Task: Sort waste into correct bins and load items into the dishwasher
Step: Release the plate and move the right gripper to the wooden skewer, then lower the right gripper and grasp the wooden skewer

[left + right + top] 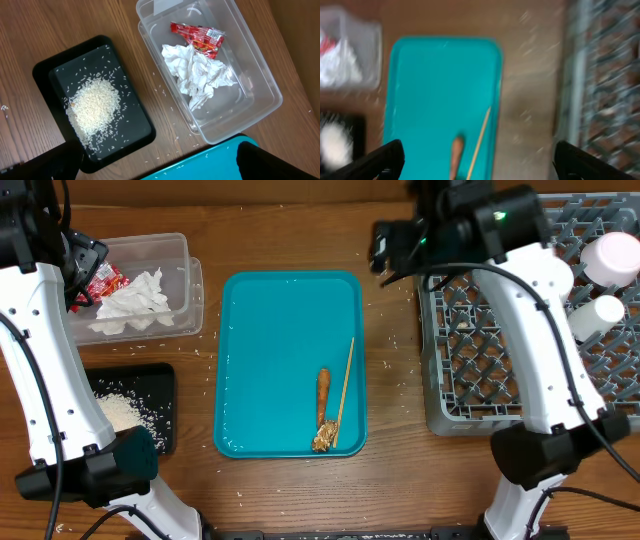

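**Dry waste and rice binned; carrot and food scrap left on the tray**

The carrot (pixel 323 392) lies lengthwise in the near right part of the teal tray (pixel 270 330). The brown food scrap (pixel 323 440) sits at its lower end, by the tray's near edge. A thin wooden stick (pixel 344 385) lies slanted just beside them. These look like the last waste pieces to sort.

The crumpled napkin (pixel 135 305) and the red wrapper (pixel 105 280) already sit together in the clear tub (pixel 190 290). A heap of rice (pixel 117 410) fills the middle of the black tray (pixel 165 395). Stray grains (pixel 395 340) dot the desk (pixel 290 240) around both bins and beside the dish rack (pixel 480 370).

In the rack, pale dishes (pixel 610 255) stand at the far right corner. The right arm partly hides them, so I cannot tell how many of the dishes are loaded. No dish remains on the teal tray or on the desk that shows.

The right gripper (pixel 482 162) hangs above the strip of desk between tray and rack, its fingers spread wide and holding nothing. The left gripper (pixel 160 160) hovers over the two bins, equally wide apart and empty.

The stick lies close enough to the carrot that it could get caught up in a pick. The scattered grains look too small and dispersed for easy grasping.
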